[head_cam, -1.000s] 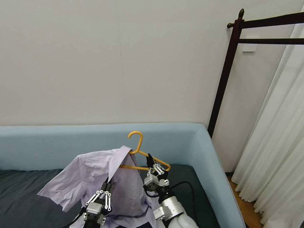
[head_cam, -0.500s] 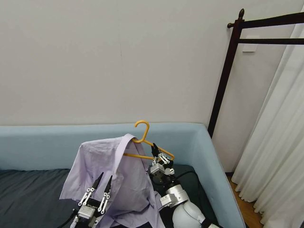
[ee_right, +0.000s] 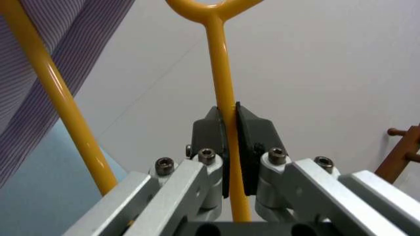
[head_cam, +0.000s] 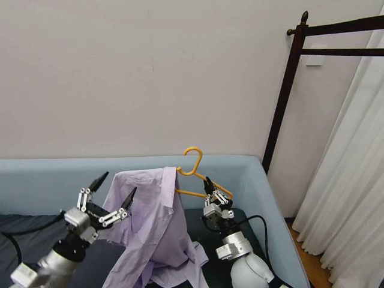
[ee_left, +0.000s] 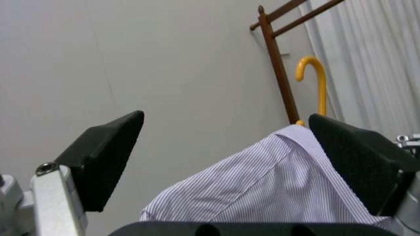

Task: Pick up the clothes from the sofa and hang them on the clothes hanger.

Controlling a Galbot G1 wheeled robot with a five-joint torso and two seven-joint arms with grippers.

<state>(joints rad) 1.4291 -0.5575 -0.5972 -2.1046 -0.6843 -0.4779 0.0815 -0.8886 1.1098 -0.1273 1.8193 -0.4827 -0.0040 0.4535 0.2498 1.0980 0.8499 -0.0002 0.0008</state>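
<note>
A lilac striped shirt [head_cam: 150, 228] hangs from a yellow hanger [head_cam: 193, 171] above the blue sofa [head_cam: 252, 180]. My right gripper [head_cam: 213, 197] is shut on the hanger's upper sloping arm on its right side; in the right wrist view the fingers [ee_right: 253, 142] clamp the yellow hanger [ee_right: 223, 98]. My left gripper [head_cam: 108, 198] stands open just left of the shirt, touching nothing. In the left wrist view its open fingers [ee_left: 105, 152] frame the shirt [ee_left: 262, 191] and the hanger's hook [ee_left: 315, 83]. A dark wooden clothes rack [head_cam: 288, 90] stands at the right.
A white wall rises behind the sofa. White curtains [head_cam: 354, 180] hang at the far right beside the rack. The sofa's dark seat cushion [head_cam: 36, 246] lies under the shirt's trailing hem.
My right gripper has lifted the hanger and shirt up and to the right. My left gripper has let go of the shirt, opened, and swung up and to the left.
</note>
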